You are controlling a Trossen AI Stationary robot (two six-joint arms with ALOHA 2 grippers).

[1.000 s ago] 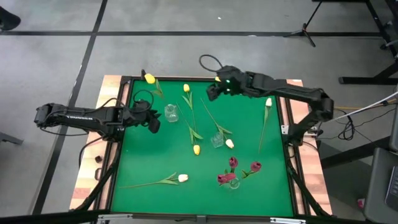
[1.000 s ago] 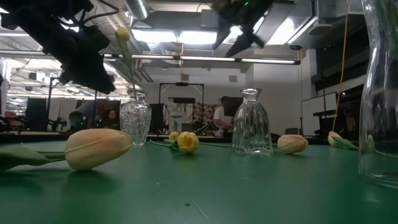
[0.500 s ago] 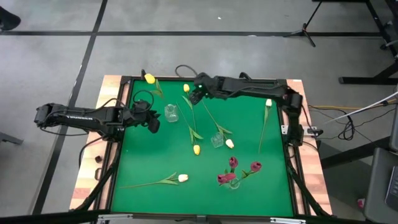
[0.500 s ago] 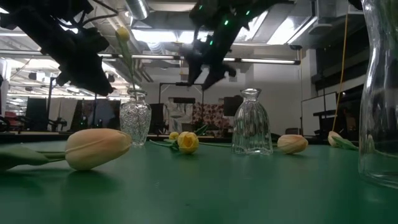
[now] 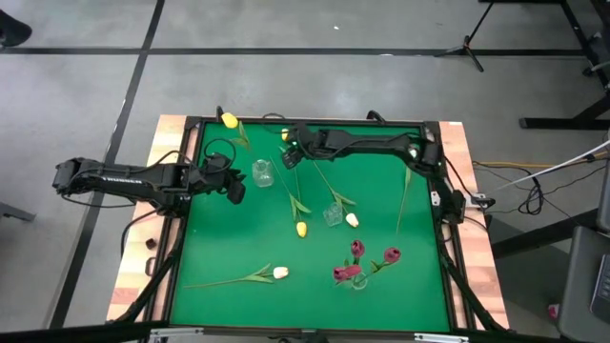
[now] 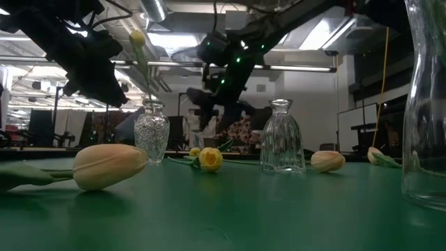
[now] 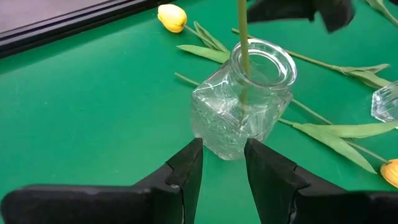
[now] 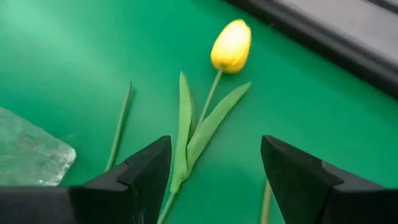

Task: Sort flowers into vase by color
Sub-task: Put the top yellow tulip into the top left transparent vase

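Right gripper (image 5: 289, 158) reaches across the far side, fingers spread; left gripper (image 5: 234, 190) slightly parted.

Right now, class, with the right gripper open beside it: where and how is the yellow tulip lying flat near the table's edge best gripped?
Grip the yellow tulip on its thin bare stem, below the head and above the splayed leaves. It lies flat on the green mat, so the right gripper should probably come from above, open fingers straddling the stem crosswise.
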